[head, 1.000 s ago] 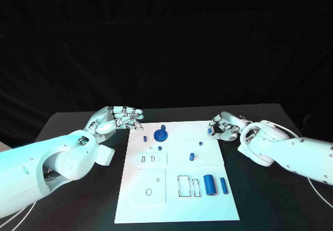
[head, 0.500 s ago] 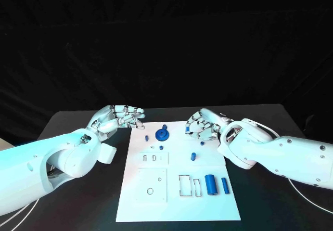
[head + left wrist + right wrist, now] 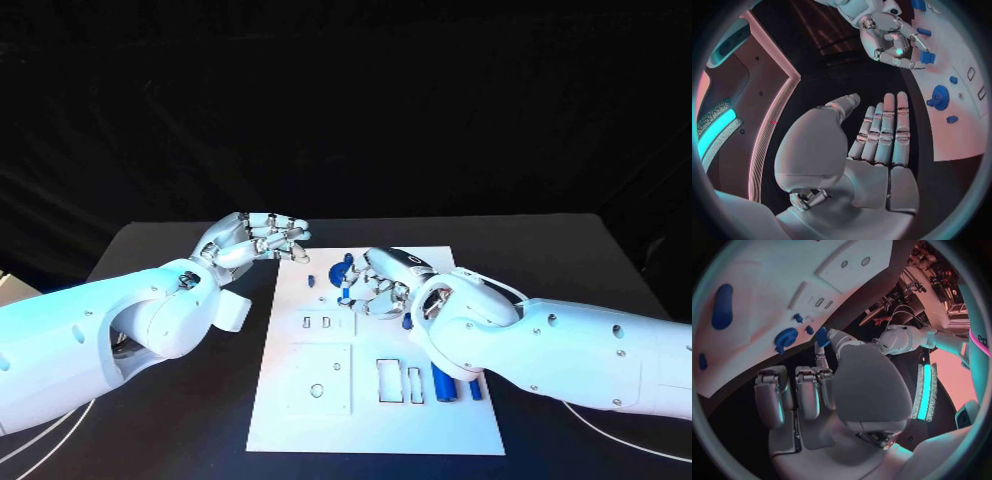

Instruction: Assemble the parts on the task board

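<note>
The task board (image 3: pixel 372 400) lay mid-table. Over its far half the right hand (image 3: pixel 378 285) pinched a small blue part (image 3: pixel 927 57), so placing looked under way; next it needed lining up with its seat. The blue gear (image 3: pixel 336 275) sat at the hand's nine o'clock, just beside it. The left hand (image 3: pixel 260 240) hovered empty, fingers loosely apart, off the board's far-left corner.
</note>
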Motion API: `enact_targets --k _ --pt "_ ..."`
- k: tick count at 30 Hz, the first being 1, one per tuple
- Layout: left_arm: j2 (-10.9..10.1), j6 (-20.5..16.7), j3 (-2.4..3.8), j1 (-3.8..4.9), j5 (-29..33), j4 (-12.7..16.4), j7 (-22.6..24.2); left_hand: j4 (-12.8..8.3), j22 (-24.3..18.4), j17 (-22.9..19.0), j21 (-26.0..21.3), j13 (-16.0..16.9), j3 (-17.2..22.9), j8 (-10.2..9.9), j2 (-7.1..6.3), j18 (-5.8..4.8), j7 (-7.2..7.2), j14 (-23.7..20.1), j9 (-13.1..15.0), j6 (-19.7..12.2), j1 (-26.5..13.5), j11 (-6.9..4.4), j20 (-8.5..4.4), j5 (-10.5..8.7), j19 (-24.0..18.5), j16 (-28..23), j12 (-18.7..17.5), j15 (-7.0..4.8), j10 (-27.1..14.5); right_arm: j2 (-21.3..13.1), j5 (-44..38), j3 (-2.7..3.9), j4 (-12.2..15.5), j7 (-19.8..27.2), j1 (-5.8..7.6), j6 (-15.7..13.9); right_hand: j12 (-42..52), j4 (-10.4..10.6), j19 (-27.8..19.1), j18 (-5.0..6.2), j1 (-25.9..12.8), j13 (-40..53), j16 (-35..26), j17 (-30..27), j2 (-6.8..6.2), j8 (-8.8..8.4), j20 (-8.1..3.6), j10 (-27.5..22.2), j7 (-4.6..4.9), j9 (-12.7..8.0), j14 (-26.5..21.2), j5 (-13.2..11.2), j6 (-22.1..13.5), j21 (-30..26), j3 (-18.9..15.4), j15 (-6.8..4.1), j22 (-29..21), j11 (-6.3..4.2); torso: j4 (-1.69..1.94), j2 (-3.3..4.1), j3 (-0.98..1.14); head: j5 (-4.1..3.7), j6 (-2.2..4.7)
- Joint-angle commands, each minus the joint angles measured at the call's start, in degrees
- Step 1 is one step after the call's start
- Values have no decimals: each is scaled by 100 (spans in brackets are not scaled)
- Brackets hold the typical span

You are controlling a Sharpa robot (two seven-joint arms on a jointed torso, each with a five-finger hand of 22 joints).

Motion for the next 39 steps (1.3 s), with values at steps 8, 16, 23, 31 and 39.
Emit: enact_targets --k 8,16,23,31,39 --pt "7 73 3 5 -26 28 18 -4 11 10 38 -1 37 6 16 46 51 -30 7 10 45 -1 -14 -19 -49 35 -23 -1 59 333 -654 -23 -143 -655 -248 216 22 6 599 -38 -42 1507 19 1508 33 62 -45 596 -43 71 608 51 54 25 47 -12 1506 -38 3 6 13 55 -87" --pt "1 79 4 5 -29 39 12 -4 11 10 38 -1 37 6 16 46 51 -30 7 10 45 -1 -14 -19 -49 35 -23 -1 59 515 -858 -40 -290 -743 -349 218 22 0 599 -38 -67 1507 19 1508 4 69 -46 596 -45 78 608 63 46 25 41 -14 1506 -40 2 -2 15 61 -127" --pt "1 88 4 5 -30 38 5 -4 11 10 38 -1 37 6 16 46 51 -30 7 10 45 -1 -14 -19 -49 35 -23 -1 59 616 -936 -50 -400 -755 -407 234 22 -3 599 -38 -72 1507 19 1508 -7 71 -46 596 -45 79 608 63 43 25 40 -14 1506 -40 0 -3 21 71 -148" --pt "1 99 4 6 -30 36 -2 -3 18 16 50 -2 39 6 16 47 52 -34 8 12 47 -1 -14 -20 -56 40 -25 -1 62 683 -977 -57 -479 -765 -435 300 22 -16 599 -38 -97 1507 19 1508 -55 66 -47 596 -35 81 608 48 6 25 34 -12 1506 -34 -3 -4 16 71 -157" --pt "-2 106 4 6 -33 37 -8 -3 18 16 50 -2 39 6 16 47 52 -34 8 12 47 -1 -14 -20 -56 40 -25 -1 62 708 -1036 -68 -518 -764 -457 335 22 -29 599 -38 -112 1507 19 1508 -95 56 -44 596 -21 79 608 29 -31 25 31 -6 1506 -23 -3 -6 13 79 -169"
